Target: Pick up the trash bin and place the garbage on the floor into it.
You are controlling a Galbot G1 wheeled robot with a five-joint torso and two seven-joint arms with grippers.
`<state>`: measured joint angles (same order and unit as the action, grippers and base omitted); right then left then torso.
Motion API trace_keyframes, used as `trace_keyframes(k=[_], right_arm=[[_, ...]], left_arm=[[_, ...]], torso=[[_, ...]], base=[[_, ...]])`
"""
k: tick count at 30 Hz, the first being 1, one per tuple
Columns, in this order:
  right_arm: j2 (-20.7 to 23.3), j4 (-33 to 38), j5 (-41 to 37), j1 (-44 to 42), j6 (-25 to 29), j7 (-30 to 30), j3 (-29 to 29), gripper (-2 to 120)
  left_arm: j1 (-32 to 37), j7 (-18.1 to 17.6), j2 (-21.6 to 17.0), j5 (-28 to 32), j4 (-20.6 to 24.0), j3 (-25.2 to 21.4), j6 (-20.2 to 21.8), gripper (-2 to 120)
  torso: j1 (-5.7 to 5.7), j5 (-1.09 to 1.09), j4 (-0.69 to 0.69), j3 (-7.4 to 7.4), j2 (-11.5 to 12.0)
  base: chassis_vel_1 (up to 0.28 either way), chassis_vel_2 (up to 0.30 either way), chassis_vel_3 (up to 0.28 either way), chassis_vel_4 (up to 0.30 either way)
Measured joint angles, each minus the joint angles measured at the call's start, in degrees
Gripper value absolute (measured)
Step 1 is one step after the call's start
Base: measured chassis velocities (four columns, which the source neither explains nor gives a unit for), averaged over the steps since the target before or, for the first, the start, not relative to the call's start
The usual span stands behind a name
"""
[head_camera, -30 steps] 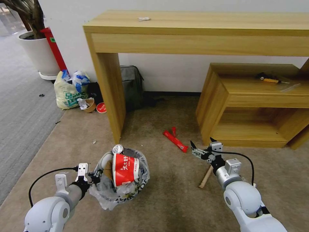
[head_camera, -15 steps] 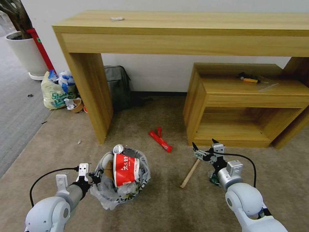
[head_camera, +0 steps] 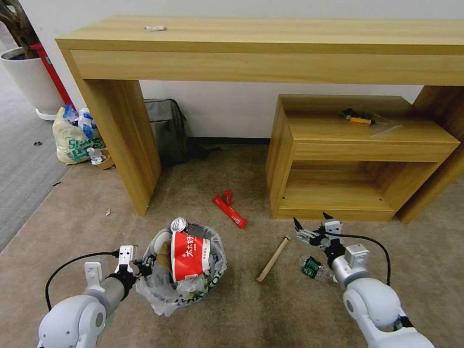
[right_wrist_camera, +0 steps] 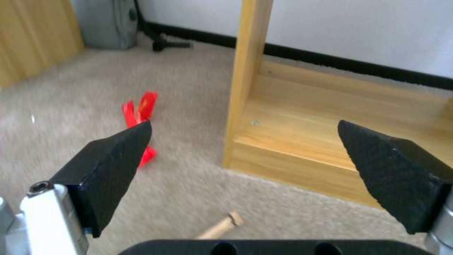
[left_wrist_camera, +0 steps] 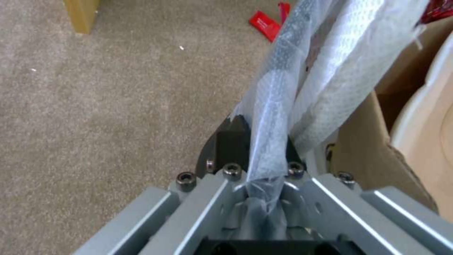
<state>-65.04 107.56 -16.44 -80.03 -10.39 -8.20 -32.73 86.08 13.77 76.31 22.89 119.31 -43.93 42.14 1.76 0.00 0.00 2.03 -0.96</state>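
Note:
The trash bin [head_camera: 186, 275], lined with a printed plastic bag [left_wrist_camera: 283, 85], hangs low at the front left, stuffed with a red carton and a can. My left gripper [head_camera: 143, 266] [left_wrist_camera: 257, 145] is shut on its bagged rim. On the beige floor [head_camera: 232, 309] lies garbage: a red wrapper [head_camera: 229, 211] [right_wrist_camera: 139, 117] [left_wrist_camera: 267, 24], a wooden stick [head_camera: 273, 252] [right_wrist_camera: 219, 226] and a clear plastic bottle with a green label [head_camera: 311, 267]. My right gripper [head_camera: 311, 224] [right_wrist_camera: 250, 156] hovers open just right of the stick, above the bottle.
A long wooden table [head_camera: 261, 48] spans the back, with a low wooden shelf unit [head_camera: 338, 159] [right_wrist_camera: 302, 141] under its right half. A grey backpack [head_camera: 166, 130], a shopping bag [head_camera: 72, 140], a white plant pot [head_camera: 29, 82] and grey ribbed carpet [head_camera: 19, 169] are at the left.
The whole head view has slid left, so the camera has turned right. The green-labelled bottle has come into sight below the right gripper. The left arm keeps its pose; the right gripper has moved down and sideways.

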Motion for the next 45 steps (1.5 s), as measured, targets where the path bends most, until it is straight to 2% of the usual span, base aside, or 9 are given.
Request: trace_keyframes(k=[2,9,12,16,25,30,31,39,45], right_arm=[[2.4,-3.45,0.16,-0.7,2.25,-5.54,-3.71,100],[5.79,-12.48,-0.9,-1.54,6.9,-14.45,-8.23,100],[6.76,-22.19,-1.19,-0.31,10.76,-24.5,-9.3,100],[7.2,-29.83,-0.69,2.08,12.45,-30.72,-9.85,100],[7.29,-43.07,-0.84,8.19,13.22,-34.04,-8.47,100],[7.23,-49.77,2.85,12.23,15.01,-37.42,-7.6,100],[7.23,-53.79,4.93,14.79,16.71,-39.11,-6.46,100],[5.98,-62.21,8.88,20.31,20.34,-40.94,-4.1,100],[4.13,-65.44,9.86,23.32,20.11,-39.03,-2.57,100]], left_arm=[[-0.01,0.15,-0.02,-0.03,0.0,0.0,0.0,0],[0.07,0.21,0.05,-0.2,0.0,-0.02,-0.01,0],[0.13,0.22,0.22,-0.55,0.01,0.15,-0.01,0],[0.24,0.23,0.31,-0.65,0.25,0.24,-0.01,0],[0.44,0.16,0.12,-0.87,0.45,0.23,-0.01,0],[0.4,-0.01,-0.09,-0.87,0.6,0.33,-0.01,0],[0.38,-0.07,-0.14,-0.87,0.6,0.33,-0.02,0],[0.39,-0.05,-0.17,-0.83,0.6,0.07,-0.01,0],[0.39,0.05,-0.29,-0.81,0.55,0.0,-0.01,0]], torso=[[0.0,0.01,-0.02,0.0,0.0],[0.0,0.0,-0.02,0.0,0.0],[0.0,0.02,-0.02,0.0,0.0],[0.0,0.01,-0.02,0.0,0.0],[0.0,0.01,-0.01,0.0,0.0],[0.0,0.0,-0.02,0.0,0.0],[0.0,0.0,-0.01,0.0,0.0],[0.0,0.0,-0.01,0.0,0.0],[0.0,-0.02,-0.01,0.0,0.0]], base=[[0.0,0.0,0.0,0.0],[0.0,0.0,0.0,0.0],[0.0,0.0,0.0,0.0],[0.0,0.0,0.0,0.0],[0.0,0.0,0.0,0.0],[0.0,0.0,0.0,0.0],[0.0,0.0,0.0,0.0],[0.0,0.0,0.0,0.0],[0.0,0.0,0.0,0.0]])
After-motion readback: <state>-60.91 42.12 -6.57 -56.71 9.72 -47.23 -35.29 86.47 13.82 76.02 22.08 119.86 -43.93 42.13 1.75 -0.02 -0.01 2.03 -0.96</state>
